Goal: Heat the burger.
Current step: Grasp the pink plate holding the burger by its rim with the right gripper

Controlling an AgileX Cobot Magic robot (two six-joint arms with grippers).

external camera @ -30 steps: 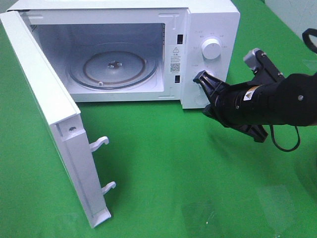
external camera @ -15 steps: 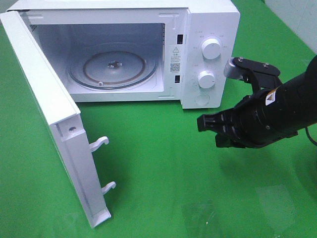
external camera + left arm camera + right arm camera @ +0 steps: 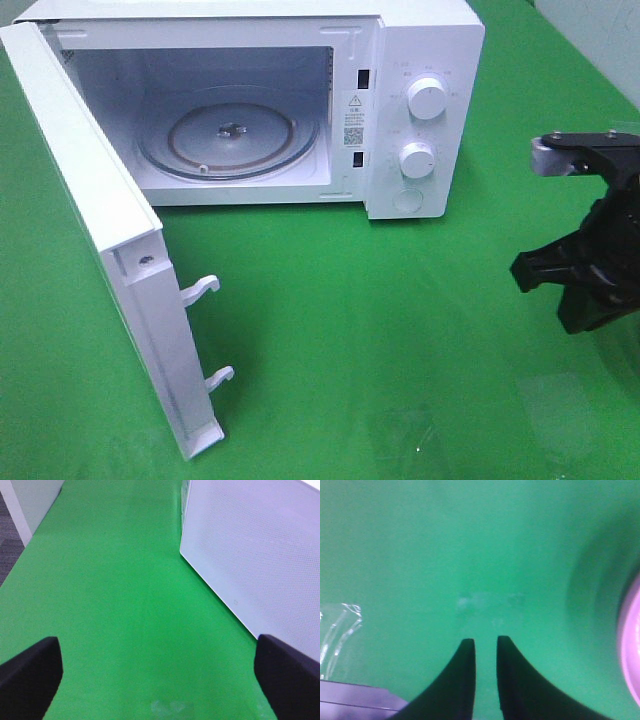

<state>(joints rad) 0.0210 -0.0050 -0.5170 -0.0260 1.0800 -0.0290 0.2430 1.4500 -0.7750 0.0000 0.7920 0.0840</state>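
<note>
On the green bench [image 3: 400,330] your microwave door [image 3: 110,260] stands open, turntable [image 3: 230,135] bare, burger unseen; left tool [image 3: 160,672] spread wide, right tool [image 3: 485,642] barely parted and empty, so loading and heating remain.

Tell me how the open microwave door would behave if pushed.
The door looks like a rigid panel, so it would probably swing as one piece, not flex. Its protruding latch hooks could catch on whatever pushes it.
</note>
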